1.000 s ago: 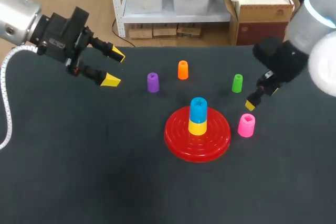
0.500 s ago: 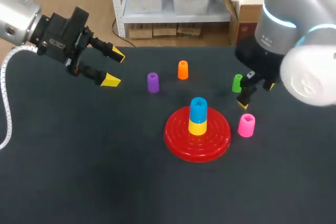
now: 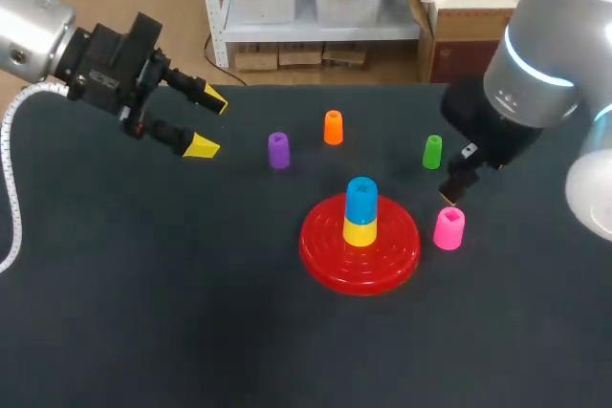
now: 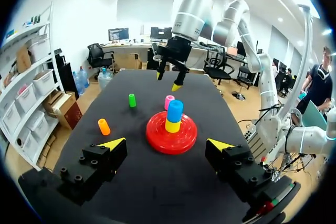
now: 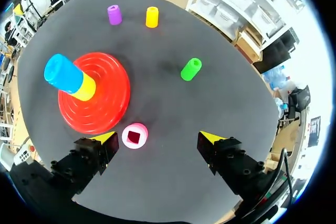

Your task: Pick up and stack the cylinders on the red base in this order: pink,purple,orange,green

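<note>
The red base (image 3: 316, 253) carries a blue cylinder (image 3: 360, 198) on top of a yellow one (image 3: 360, 232). Just right of the base stands the pink cylinder (image 3: 448, 227). Behind it are the green (image 3: 432, 151), orange (image 3: 333, 127) and purple (image 3: 278, 150) cylinders in a row. My right gripper (image 3: 457, 186) hangs open above and just behind the pink cylinder. In the right wrist view the pink cylinder (image 5: 135, 136) lies below the open gripper (image 5: 157, 138), close to one finger (image 5: 105, 139). My left gripper (image 3: 207, 123) is open and empty, high over the table's far left.
The left wrist view looks along the table from above: red base (image 4: 157, 139), pink (image 4: 169, 102), green (image 4: 132, 99) and orange (image 4: 104, 126) cylinders ahead of the open left gripper (image 4: 166, 144). Dark tabletop (image 3: 191, 312) lies bare in front and at the left.
My right arm has swung in over the table's right side, and its gripper shifted slightly while staying open near the pink cylinder. The left arm has not moved.
</note>
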`<state>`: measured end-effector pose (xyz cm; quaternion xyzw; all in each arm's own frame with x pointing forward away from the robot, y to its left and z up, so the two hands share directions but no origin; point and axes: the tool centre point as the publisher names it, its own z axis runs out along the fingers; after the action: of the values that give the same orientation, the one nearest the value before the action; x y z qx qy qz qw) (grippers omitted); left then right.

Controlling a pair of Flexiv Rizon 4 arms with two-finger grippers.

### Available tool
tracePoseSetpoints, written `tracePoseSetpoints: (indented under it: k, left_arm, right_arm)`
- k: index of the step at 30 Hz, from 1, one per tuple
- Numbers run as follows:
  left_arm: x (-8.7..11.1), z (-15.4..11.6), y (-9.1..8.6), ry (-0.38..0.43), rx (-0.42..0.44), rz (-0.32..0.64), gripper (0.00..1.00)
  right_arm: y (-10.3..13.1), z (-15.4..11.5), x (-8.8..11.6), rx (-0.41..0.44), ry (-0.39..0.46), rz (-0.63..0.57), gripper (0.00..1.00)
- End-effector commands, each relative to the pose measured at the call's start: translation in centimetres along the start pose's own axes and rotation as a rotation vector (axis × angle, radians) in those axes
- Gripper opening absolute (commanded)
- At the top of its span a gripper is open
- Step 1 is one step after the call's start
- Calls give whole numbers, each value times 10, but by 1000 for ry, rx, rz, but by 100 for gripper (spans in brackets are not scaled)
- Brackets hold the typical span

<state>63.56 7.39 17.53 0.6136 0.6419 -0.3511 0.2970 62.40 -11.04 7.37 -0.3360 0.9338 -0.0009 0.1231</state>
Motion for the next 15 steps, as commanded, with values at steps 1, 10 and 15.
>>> tracePoseSetpoints:
  k: [1, 10, 15]
  left_arm:
    - [1, -1, 1, -1, 2, 2, 100]
    - [1, -1, 1, -1, 2, 2, 100]
    - [1, -1, 1, -1, 2, 2, 100]
  right_arm:
    - [1, 0, 3, 6, -22, 1, 100]
    - [18, 10, 10, 13, 42, -87, 100]
    - [30, 17, 10, 8, 50, -111, 100]
